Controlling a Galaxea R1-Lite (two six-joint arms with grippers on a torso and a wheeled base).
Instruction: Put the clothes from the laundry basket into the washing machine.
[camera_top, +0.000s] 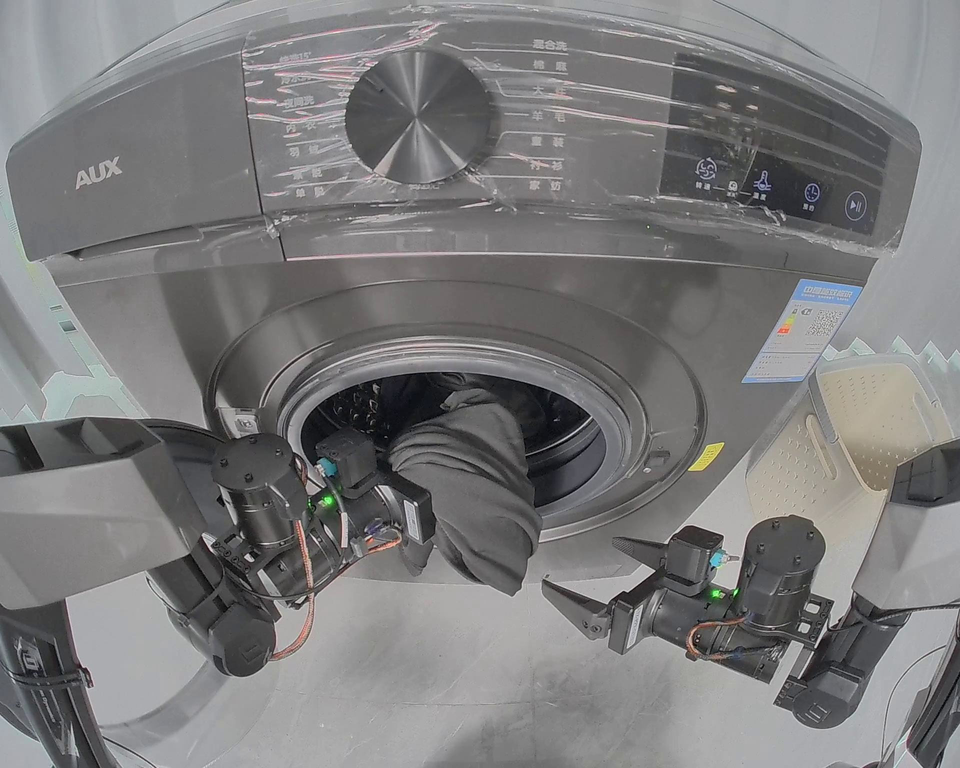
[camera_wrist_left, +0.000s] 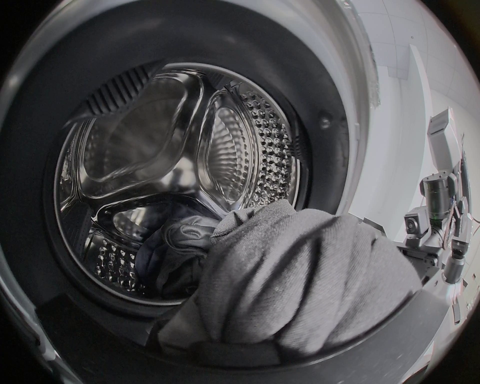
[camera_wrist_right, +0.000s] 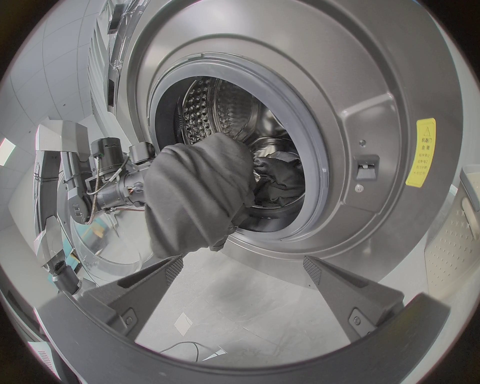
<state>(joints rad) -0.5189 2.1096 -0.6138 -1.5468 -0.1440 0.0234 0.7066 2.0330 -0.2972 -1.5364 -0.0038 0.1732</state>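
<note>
The washing machine (camera_top: 640, 330) stands with its round opening (camera_top: 600, 425) uncovered and its steel drum (camera_wrist_left: 225, 150) showing. A grey garment (camera_top: 470, 490) hangs half in, half out over the lower rim of the opening. My left gripper (camera_top: 415, 520) is at the opening's left side, shut on that grey garment (camera_wrist_left: 300, 270), whose cloth hides the fingers. Dark clothes (camera_wrist_left: 175, 250) lie at the bottom of the drum. My right gripper (camera_top: 580, 565) hovers open and holding nothing, low in front of the machine to the right of the garment (camera_wrist_right: 200, 190).
The cream perforated laundry basket (camera_top: 860, 440) stands tilted at the right, beside the machine. The machine's door (camera_wrist_right: 105, 250) is swung open at the left, behind the left arm. Bare grey floor (camera_top: 450, 670) lies in front.
</note>
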